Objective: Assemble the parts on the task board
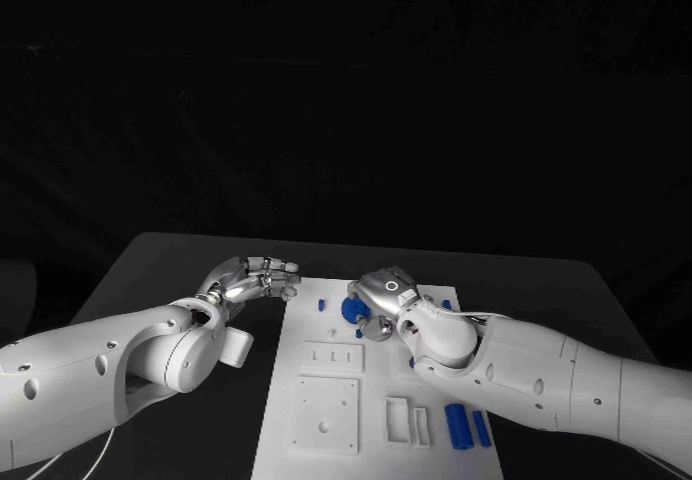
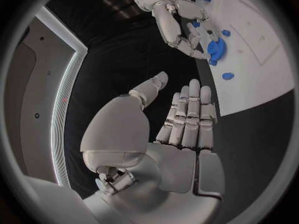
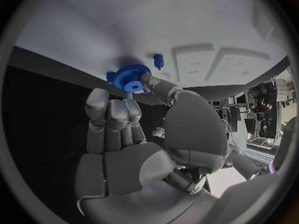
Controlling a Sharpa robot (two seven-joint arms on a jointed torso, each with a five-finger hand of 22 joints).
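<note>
Bare black table point(image 1: 173, 265) left of the task board point(image 1: 329, 440); blue parts point(image 1: 464, 427) along its right side.

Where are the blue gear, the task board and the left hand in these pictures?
blue gear point(image 3: 131, 78): right wrist view, on its toothed face, at the right hand's fingertips.
task board point(image 1: 378, 445): head view, on a bare white part.
left hand point(image 2: 187, 119): left wrist view, on its straight fingers.

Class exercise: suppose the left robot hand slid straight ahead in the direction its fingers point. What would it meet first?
Probably the task board: the left robot hand, open and empty, points across bare black table toward the board's white edge. Depth is unclear, so it might pass above it.
</note>
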